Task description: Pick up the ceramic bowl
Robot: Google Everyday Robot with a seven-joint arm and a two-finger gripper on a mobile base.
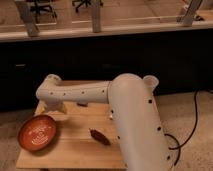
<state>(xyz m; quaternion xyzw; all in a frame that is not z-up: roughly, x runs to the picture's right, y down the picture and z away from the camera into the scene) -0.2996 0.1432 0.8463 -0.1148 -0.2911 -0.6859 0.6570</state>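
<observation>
The ceramic bowl (38,132) is a wide, shallow, glossy orange-red bowl with pale rings inside. It sits at the front left corner of the wooden table (75,147). My white arm (130,115) reaches from the lower right across the table to the left. The gripper (53,106) hangs down from the wrist end of the arm, above the table just behind and to the right of the bowl. It is not touching the bowl.
A small dark brown object (99,136) lies on the table to the right of the bowl. A pale flared cup (150,81) shows behind the arm at the back right. A dark low wall runs behind the table, and a black cable (192,125) lies on the floor at right.
</observation>
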